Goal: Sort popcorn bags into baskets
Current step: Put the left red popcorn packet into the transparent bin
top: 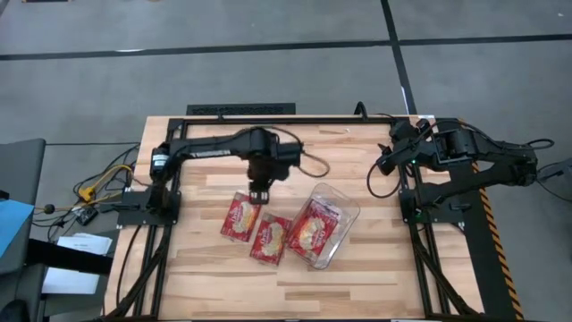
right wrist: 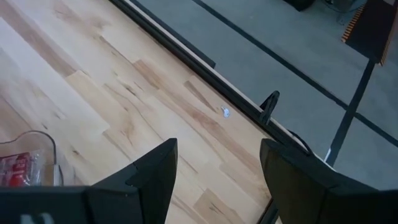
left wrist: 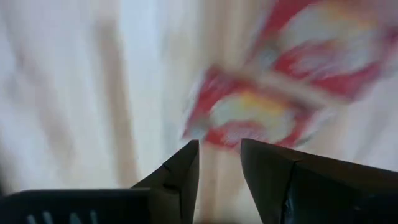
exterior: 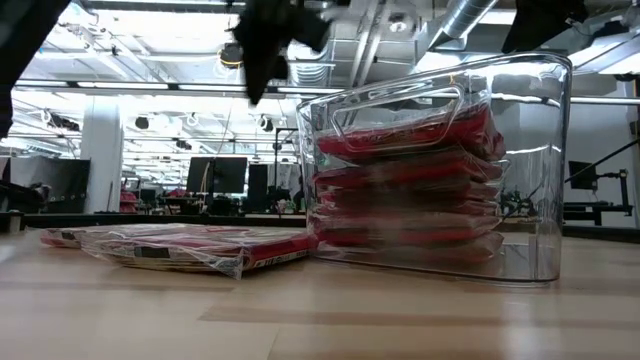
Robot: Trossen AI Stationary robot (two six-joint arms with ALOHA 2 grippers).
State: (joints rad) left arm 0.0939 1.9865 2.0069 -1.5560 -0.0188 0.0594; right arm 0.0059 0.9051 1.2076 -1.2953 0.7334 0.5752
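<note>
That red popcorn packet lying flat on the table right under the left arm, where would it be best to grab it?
Probably by its far short edge, coming straight down from above. The popcorn bag lies flat on the wooden table, so only a rim can be pinched. That edge sits right beneath the left gripper, whose fingers are slightly apart, and faces away from the second loose bag and the clear tub.

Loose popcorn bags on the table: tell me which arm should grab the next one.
Left. Its gripper hangs open right over the nearest loose bag, while the right gripper waits at the table's far right edge, beyond the tub.
</note>
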